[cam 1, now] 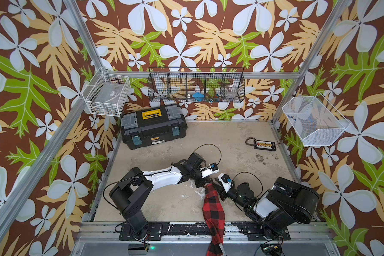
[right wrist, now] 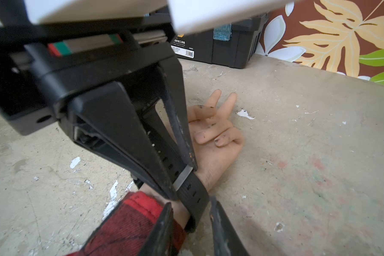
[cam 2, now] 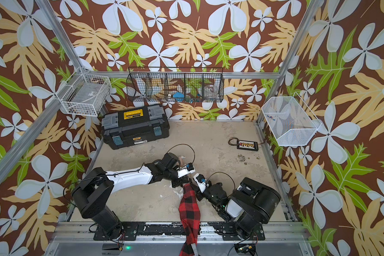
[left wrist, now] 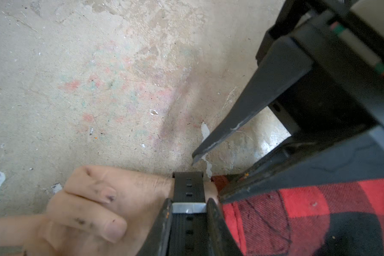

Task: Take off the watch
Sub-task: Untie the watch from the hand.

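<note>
Watch (right wrist: 195, 195) sits strapped round the wrist of a mannequin hand (right wrist: 215, 137) lying palm-up on the table (right wrist: 297, 155), strap side up. We can't see the face, prob. under the wrist. The forearm runs from the plaid sleeve (cam 1: 213, 206) at our base edge out twd the toolbox (cam 1: 153, 126), fingers pointing that way. So the strap's long axis lies crosswise, over the wrist from our L side to our R. L gripper (left wrist: 189, 207) is narrow & clamped on the strap at the silver buckle (left wrist: 189, 209), one finger on each edge. R gripper (right wrist: 190, 206) has its jaws part-open, straddling the holed strap just beside the buckle on the R arm's side. Skin shows btw one finger & the strap, so we see no pinch there. We reckon the next move turns on this: R is nearer that run of strap & would need to pull along the strap's axis, across the wrist, while L steadies the buckle.
</note>
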`<act>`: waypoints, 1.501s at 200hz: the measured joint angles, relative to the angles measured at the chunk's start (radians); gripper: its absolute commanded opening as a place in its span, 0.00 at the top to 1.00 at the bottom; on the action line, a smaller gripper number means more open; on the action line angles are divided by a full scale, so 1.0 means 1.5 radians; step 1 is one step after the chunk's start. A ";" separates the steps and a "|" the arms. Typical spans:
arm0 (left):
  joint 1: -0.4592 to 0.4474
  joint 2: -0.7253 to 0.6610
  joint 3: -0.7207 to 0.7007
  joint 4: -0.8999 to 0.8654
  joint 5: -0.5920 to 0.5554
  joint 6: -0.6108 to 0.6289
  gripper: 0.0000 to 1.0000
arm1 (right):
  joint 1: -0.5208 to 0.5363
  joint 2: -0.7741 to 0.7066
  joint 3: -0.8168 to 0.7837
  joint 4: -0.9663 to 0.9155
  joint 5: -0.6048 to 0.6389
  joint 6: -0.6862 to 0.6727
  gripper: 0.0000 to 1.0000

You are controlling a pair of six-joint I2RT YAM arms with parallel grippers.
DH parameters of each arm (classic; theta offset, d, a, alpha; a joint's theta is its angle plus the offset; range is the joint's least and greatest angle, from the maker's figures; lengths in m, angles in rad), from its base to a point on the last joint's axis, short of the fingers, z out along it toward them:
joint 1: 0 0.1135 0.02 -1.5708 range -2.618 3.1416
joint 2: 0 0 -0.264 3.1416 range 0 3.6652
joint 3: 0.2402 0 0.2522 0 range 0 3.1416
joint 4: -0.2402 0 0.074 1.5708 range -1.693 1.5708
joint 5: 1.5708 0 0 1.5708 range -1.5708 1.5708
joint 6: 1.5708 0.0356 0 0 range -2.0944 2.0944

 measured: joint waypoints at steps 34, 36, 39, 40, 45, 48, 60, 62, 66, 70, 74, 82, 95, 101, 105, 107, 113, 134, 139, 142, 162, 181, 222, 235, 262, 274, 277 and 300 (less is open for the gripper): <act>0.004 -0.002 -0.001 -0.002 0.002 0.007 0.84 | 0.003 0.009 0.011 0.001 -0.001 -0.005 0.69; 0.004 -0.003 -0.002 -0.002 0.002 0.007 0.84 | 0.003 0.009 0.011 0.001 -0.001 -0.006 0.69; 0.005 -0.004 -0.002 -0.003 0.002 0.007 0.84 | 0.003 0.009 0.012 0.001 -0.002 -0.006 0.69; 0.005 -0.004 -0.003 -0.003 0.002 0.008 0.84 | 0.003 0.009 0.012 0.001 -0.002 -0.006 0.69; 0.005 -0.006 -0.004 -0.003 0.002 0.010 0.84 | 0.003 0.008 0.013 0.001 -0.003 -0.010 0.69; 0.006 -0.007 -0.005 -0.003 0.002 0.010 0.84 | 0.003 0.006 0.013 0.001 -0.003 -0.012 0.69; 0.007 -0.012 -0.009 -0.005 0.002 0.011 0.84 | 0.003 -0.008 0.011 0.001 -0.005 -0.021 0.69; 0.008 -0.013 -0.009 -0.006 0.002 0.011 0.84 | 0.003 -0.012 0.011 0.001 -0.005 -0.021 0.69; 0.008 -0.014 -0.010 -0.006 0.001 0.011 0.84 | 0.003 -0.020 0.009 0.000 -0.005 -0.025 0.68; 0.009 -0.016 -0.011 -0.007 0.001 0.011 0.84 | 0.003 -0.032 0.008 -0.002 -0.004 -0.031 0.68; 0.009 -0.017 -0.012 -0.008 0.001 0.011 0.84 | 0.003 -0.043 0.007 -0.005 -0.004 -0.038 0.68; 0.010 -0.017 -0.014 -0.007 0.001 0.012 0.84 | 0.003 -0.064 0.007 -0.008 -0.003 -0.046 0.68; 0.010 -0.017 -0.014 -0.007 0.001 0.012 0.84 | 0.003 -0.098 0.010 -0.023 -0.001 -0.067 0.68; 0.011 -0.017 -0.014 -0.007 0.001 0.012 0.84 | 0.003 -0.108 0.013 -0.032 -0.001 -0.077 0.68; 0.011 -0.017 -0.014 -0.007 0.001 0.012 0.84 | 0.003 -0.115 0.016 -0.039 -0.001 -0.084 0.68; 0.011 -0.017 -0.014 -0.007 0.001 0.012 0.84 | 0.003 -0.118 0.018 -0.042 -0.001 -0.088 0.68; 0.011 -0.017 -0.013 -0.007 0.002 0.012 0.84 | 0.003 -0.123 0.021 -0.049 -0.001 -0.095 0.68; 0.012 -0.017 -0.013 -0.007 0.002 0.011 0.84 | 0.003 -0.108 0.017 -0.051 0.001 -0.107 0.68; 0.012 -0.017 -0.013 -0.007 0.003 0.011 0.84 | 0.003 -0.099 0.013 -0.049 0.004 -0.107 0.68; 0.012 -0.017 -0.013 -0.007 0.004 0.011 0.84 | 0.003 -0.093 0.009 -0.048 0.006 -0.107 0.68; 0.012 -0.014 -0.014 -0.004 0.006 0.011 0.84 | 0.003 -0.062 -0.014 -0.028 0.019 -0.099 0.68; 0.013 -0.011 -0.013 -0.002 0.010 0.011 0.84 | 0.003 -0.045 -0.024 -0.007 0.024 -0.088 0.68; 0.014 -0.010 -0.018 0.009 0.014 0.006 0.84 | 0.007 0.044 -0.022 0.061 0.025 -0.085 0.67; 0.014 -0.010 -0.018 0.012 0.018 0.003 0.84 | 0.010 0.069 -0.018 0.084 0.022 -0.085 0.67; 0.014 -0.008 -0.018 0.013 0.026 -0.001 0.84 | 0.011 0.094 -0.004 0.115 0.021 -0.089 0.67; 0.015 -0.007 -0.018 0.013 0.030 -0.001 0.84 | 0.013 0.097 0.004 0.124 0.018 -0.093 0.67; 0.015 -0.006 -0.017 0.013 0.031 -0.001 0.84 | 0.013 0.098 0.006 0.125 0.017 -0.094 0.67; 0.015 -0.004 -0.015 0.013 0.035 -0.002 0.84 | 0.013 0.103 0.015 0.129 0.012 -0.105 0.68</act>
